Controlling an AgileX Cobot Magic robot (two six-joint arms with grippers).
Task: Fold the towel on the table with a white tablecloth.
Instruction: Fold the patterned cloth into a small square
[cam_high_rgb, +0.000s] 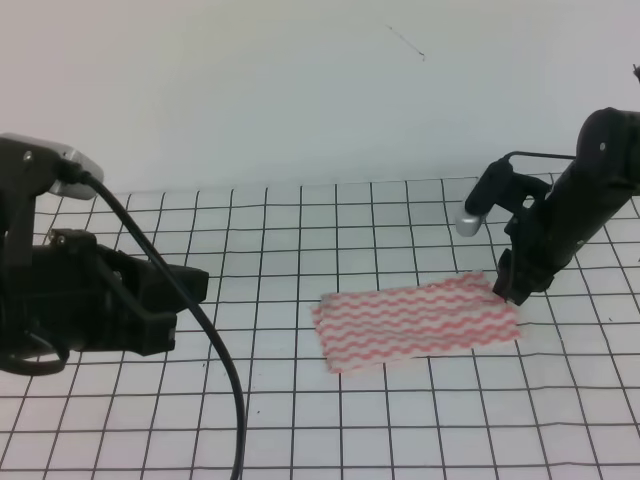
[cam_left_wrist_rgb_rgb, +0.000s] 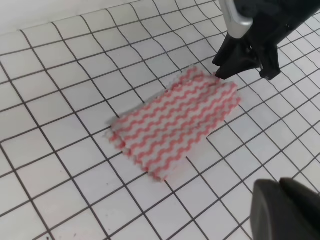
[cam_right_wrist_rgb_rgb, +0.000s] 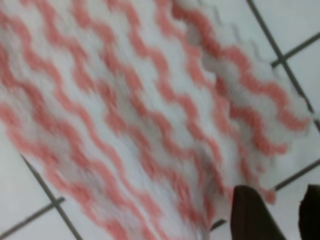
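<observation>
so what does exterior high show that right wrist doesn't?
Only exterior high: the left arm off to the towel's left, more of the right arm, the towel's full outline, and the wall.
Only right wrist: a blurred close-up of the wavy stripes, with the right gripper's fingertips at the bottom.
Both: the towel on the gridded white tablecloth.

Only the right gripper (cam_high_rgb: 514, 290) crowds the towel (cam_high_rgb: 415, 322) at its far right corner; its left and near sides lie open.
</observation>
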